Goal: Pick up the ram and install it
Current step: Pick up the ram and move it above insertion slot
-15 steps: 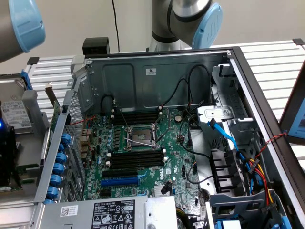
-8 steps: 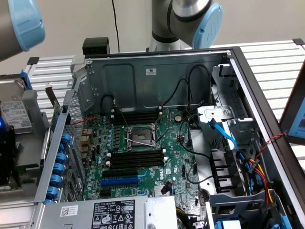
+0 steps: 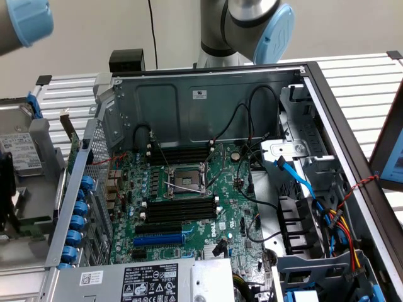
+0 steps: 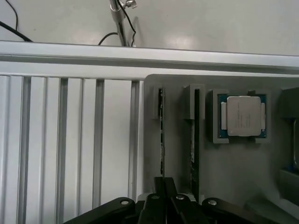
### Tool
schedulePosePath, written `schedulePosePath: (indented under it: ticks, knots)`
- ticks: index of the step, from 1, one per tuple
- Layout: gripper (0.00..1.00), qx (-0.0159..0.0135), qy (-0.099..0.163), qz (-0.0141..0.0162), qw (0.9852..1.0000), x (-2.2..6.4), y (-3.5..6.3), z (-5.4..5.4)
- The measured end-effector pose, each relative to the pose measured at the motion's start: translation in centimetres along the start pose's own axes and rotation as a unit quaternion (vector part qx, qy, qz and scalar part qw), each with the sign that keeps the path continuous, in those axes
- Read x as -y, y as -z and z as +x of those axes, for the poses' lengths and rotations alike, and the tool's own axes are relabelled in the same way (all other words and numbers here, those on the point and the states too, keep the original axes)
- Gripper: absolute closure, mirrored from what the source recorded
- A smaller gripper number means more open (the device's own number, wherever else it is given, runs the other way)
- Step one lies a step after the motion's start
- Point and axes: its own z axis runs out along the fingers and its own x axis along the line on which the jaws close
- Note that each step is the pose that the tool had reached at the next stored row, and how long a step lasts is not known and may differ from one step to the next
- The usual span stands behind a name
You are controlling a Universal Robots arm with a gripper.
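Ram (image 4: pixel 161 135) is where your attention belongs. The thin green stick stands on edge in a groove of the grey holder tray (image 4: pixel 177 140). Its near end runs right up to the gripper (image 4: pixel 164 183), which sits in line with it. You cannot tell from the wrist view whether the gripper is clenched on that end or merely poised over it. Just beside the ram, in the next groove, stands a second stick (image 4: pixel 194 140). Past that, a processor (image 4: pixel 243 115) lies flat in its own pocket. The tray rests on a slatted aluminium table (image 4: pixel 70 149), with bare floor and a thin stand (image 4: pixel 117 21) farther off.

In the exterior view, working back from the near edge, you meet the power supply label (image 3: pixel 129 283), then the blue slot (image 3: pixel 157 240). Behind those, the black memory slots (image 3: pixel 179 209) lie on both sides of the processor socket (image 3: pixel 186 179) on the motherboard (image 3: pixel 230 214). The slots look unfilled. The arm (image 3: pixel 245 25) rises behind the case wall (image 3: pixel 189 107).

You are at the pick-up, by my judgement, with installing not begun. This step calls for a square hold on the board's thin edges and a pull straight along the groove, because the second stick is close enough to be knocked.
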Motion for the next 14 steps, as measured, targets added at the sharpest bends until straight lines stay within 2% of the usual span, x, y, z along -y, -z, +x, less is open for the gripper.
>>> schedulePosePath:
  ticks: [14]
  knots:
    - [0.88,0.0000,0.000,0.0014,1.0000,-0.17,5.54,-0.3]
